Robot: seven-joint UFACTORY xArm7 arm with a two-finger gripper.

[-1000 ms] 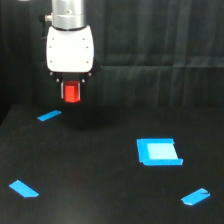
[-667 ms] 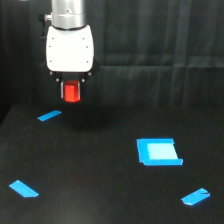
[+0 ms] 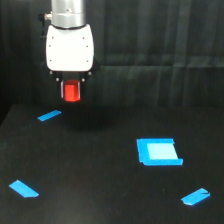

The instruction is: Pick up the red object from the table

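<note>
The red object [image 3: 72, 91] is a stubby red-orange block held between the two dark fingers of my gripper [image 3: 71, 93], which is shut on it. It hangs in the air at the exterior view's upper left, well above the black table [image 3: 100, 180]. The dark base of the gripper hides the top of the red object.
On the table lie a blue tape strip [image 3: 49, 116] just below and left of the gripper, another strip [image 3: 23, 188] at the near left, a blue square [image 3: 158, 151] at the right, and a strip [image 3: 195, 197] at the near right. A black curtain hangs behind.
The gripper and the red object in it have barely moved; the hold is unchanged and the blue pieces have not moved.
</note>
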